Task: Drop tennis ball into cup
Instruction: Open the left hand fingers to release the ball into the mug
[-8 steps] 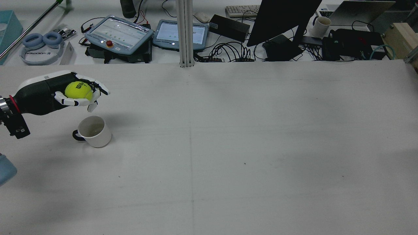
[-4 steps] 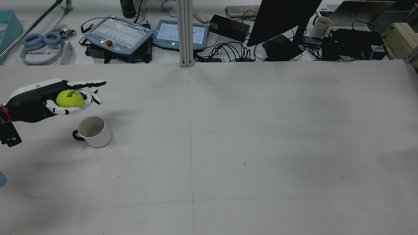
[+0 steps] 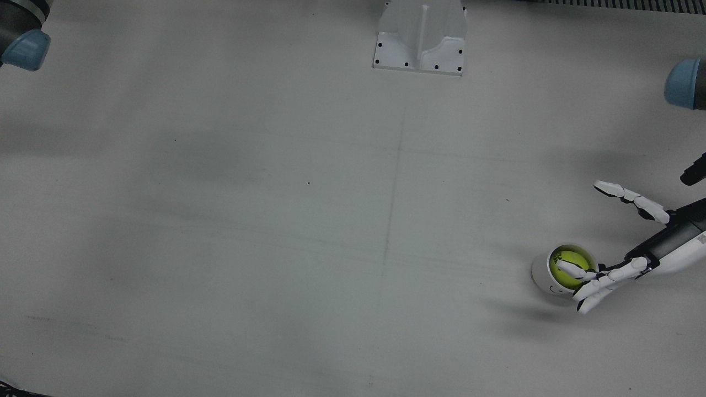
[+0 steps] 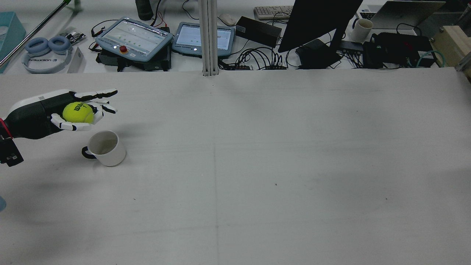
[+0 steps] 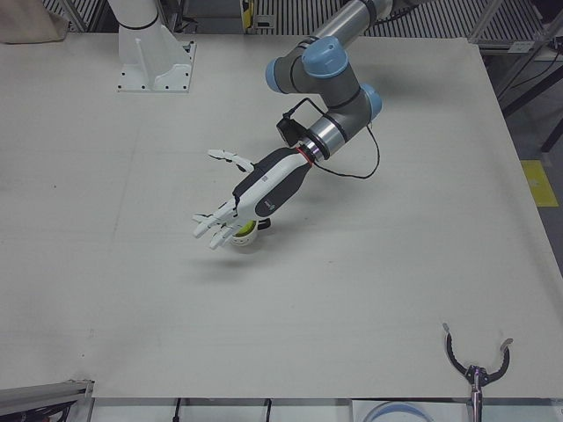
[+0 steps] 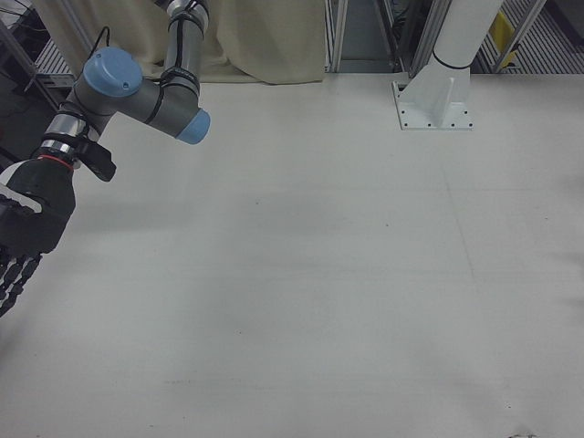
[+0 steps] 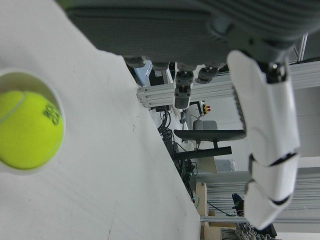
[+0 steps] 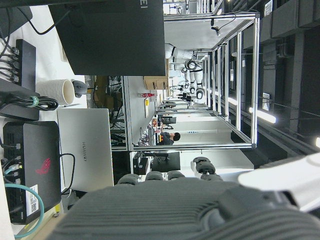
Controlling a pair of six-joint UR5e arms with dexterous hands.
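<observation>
My left hand (image 4: 40,114) hovers over the white cup (image 4: 106,149) at the table's left side, fingers spread wide. In the rear view the yellow tennis ball (image 4: 78,112) shows against the palm, between the straightened fingers. Looking down in the front view, the ball (image 3: 576,259) sits inside the cup's rim (image 3: 543,278), under the fingertips of the hand (image 3: 651,248). The left hand view shows the ball (image 7: 27,130) clear of every finger, framed by the cup rim (image 7: 30,75). My right hand (image 6: 23,237) hangs far off at its own table edge, holding nothing.
Beyond the table's far edge lie teach pendants (image 4: 134,38), headphones (image 4: 48,46), cables and a dark monitor (image 4: 316,22). A camera post (image 4: 209,36) stands at mid rear. The cup's black handle (image 4: 87,152) points toward my left arm.
My left hand drew back to the left and lower, and its fingers uncurled from the ball. Over the last half second it barely moved. The cup stayed put.
</observation>
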